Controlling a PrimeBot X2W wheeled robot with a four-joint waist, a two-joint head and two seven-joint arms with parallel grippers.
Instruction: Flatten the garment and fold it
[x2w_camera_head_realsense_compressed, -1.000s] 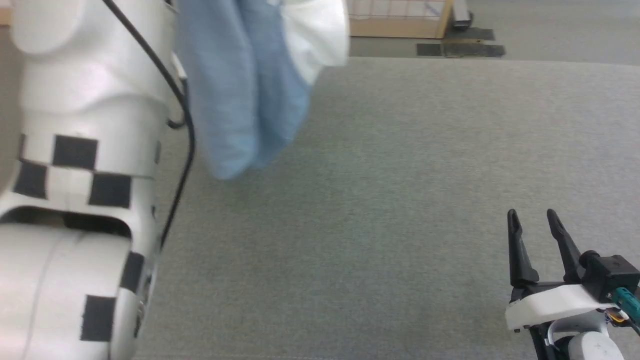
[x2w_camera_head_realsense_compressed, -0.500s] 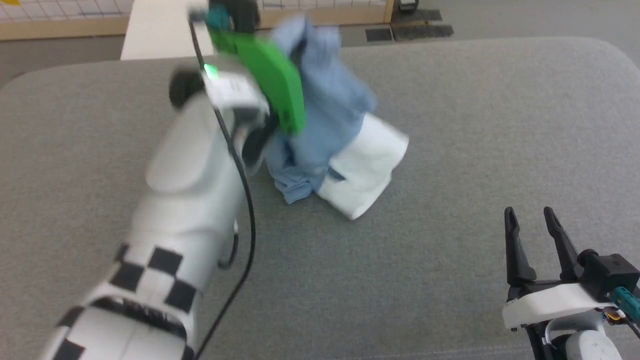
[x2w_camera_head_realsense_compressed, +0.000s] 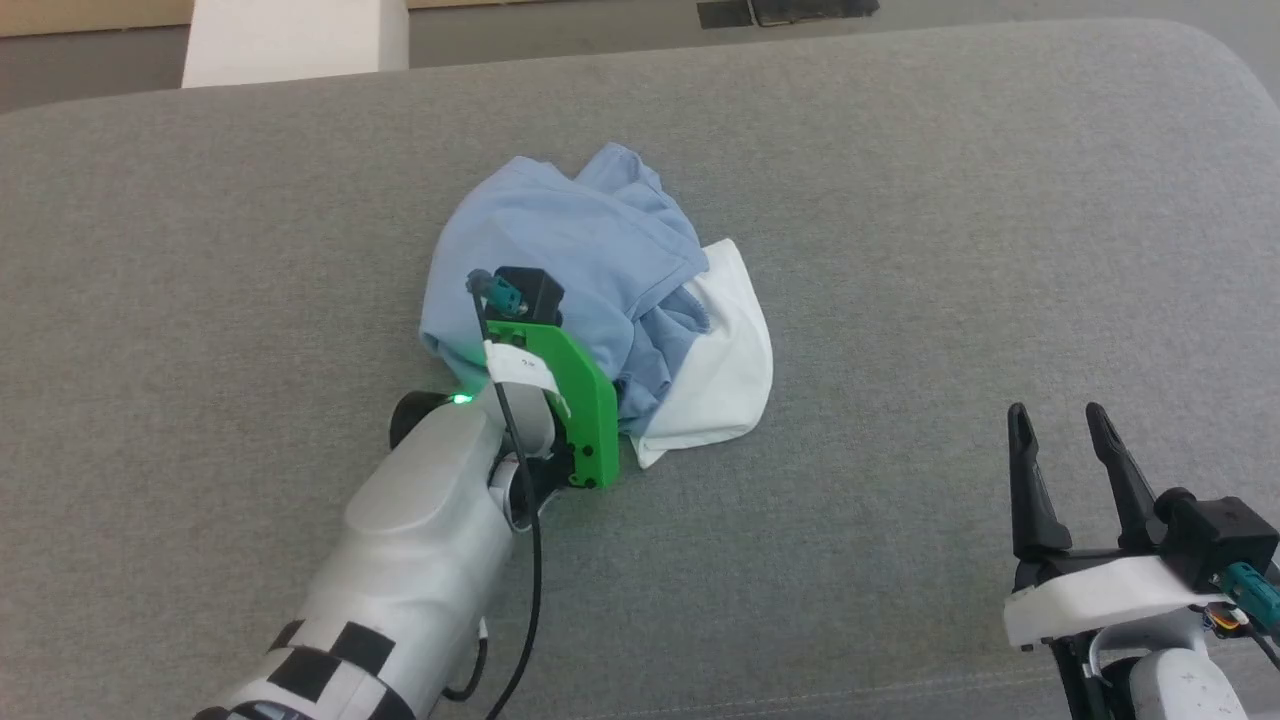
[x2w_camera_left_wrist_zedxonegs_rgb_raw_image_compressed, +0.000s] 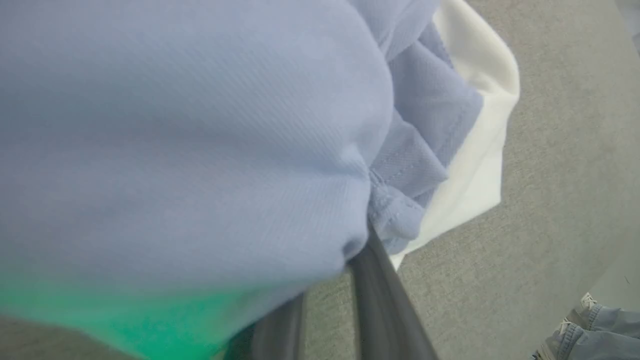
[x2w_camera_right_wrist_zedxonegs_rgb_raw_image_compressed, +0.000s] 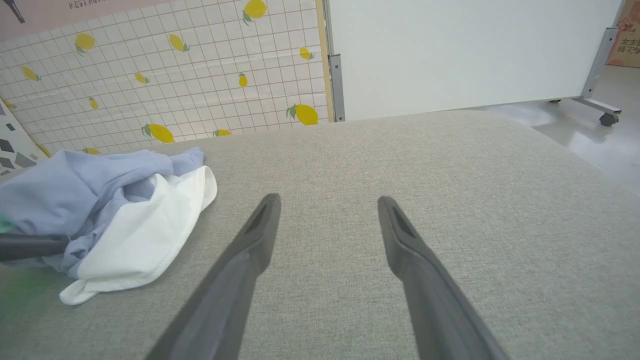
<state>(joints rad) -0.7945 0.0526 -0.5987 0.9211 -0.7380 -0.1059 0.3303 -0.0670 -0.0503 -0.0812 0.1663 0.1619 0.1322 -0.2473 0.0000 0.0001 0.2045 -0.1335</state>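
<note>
Left pincer (x2w_camera_left_wrist_zedxonegs_rgb_raw_image_compressed: 332, 280) tips buried under garment (x2w_camera_head_realsense_compressed: 560, 240), its near folds blurred, person's shoe (x2w_camera_left_wrist_zedxonegs_rgb_raw_image_compressed: 586, 303) cut off at edge

Garment (x2w_camera_head_realsense_compressed: 560, 230) lies on the table (x2w_camera_head_realsense_compressed: 900, 200), left of the right pincer (x2w_camera_head_realsense_compressed: 1055, 415)

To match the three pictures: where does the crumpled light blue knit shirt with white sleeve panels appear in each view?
Head view: the light blue knit shirt lies crumpled at upper centre.
Left wrist view: it spreads over the left and top, very close.
Right wrist view: it lies at the left edge.
Shared landmark: its white sleeve panel, on the heap's right side.
</note>
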